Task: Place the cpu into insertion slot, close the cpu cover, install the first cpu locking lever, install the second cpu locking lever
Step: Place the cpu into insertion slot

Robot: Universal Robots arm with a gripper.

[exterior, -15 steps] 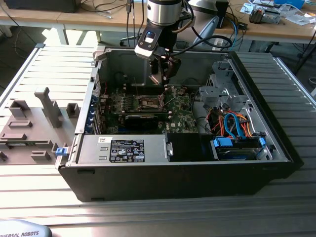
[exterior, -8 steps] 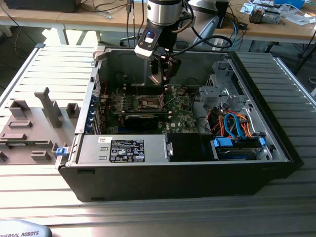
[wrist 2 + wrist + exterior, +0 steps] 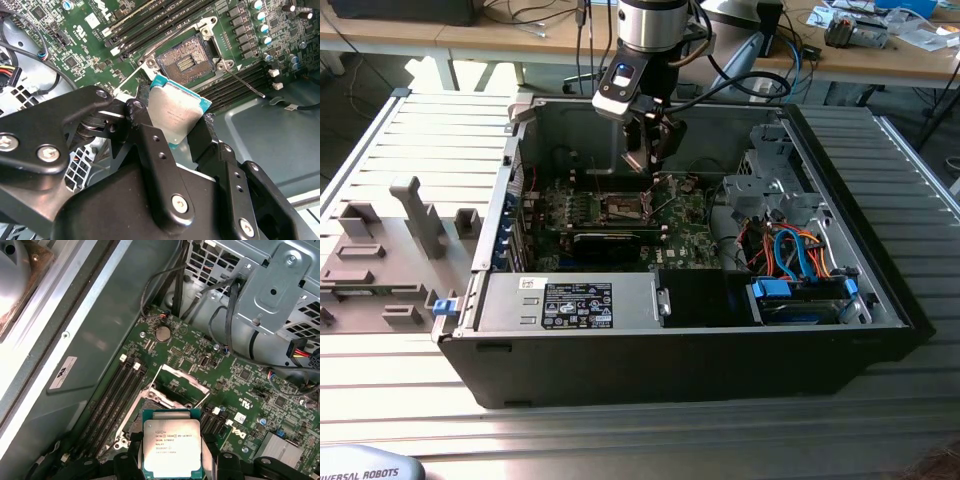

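The cpu [image 3: 177, 114] [image 3: 171, 447], a flat square chip with a dull silver top, is clamped between the black fingers [image 3: 142, 125] of my gripper [image 3: 174, 127] [image 3: 172, 462], which is shut on it. In the exterior view the gripper [image 3: 647, 160] hangs inside the open computer case, a little above the insertion slot [image 3: 625, 207]. The slot [image 3: 186, 61] lies bare on the green board, its dark contact field showing. The cpu cover [image 3: 185, 374] stands swung up beyond the slot. A thin locking lever [image 3: 245, 82] sticks out loose beside the slot.
Long black memory slots [image 3: 150, 20] flank the socket. A black card [image 3: 610, 240], the power supply [image 3: 570, 300], a metal drive cage [image 3: 780, 180] and blue and orange cables [image 3: 800, 255] crowd the case. Grey fixtures [image 3: 420, 215] stand on the exterior view's left.
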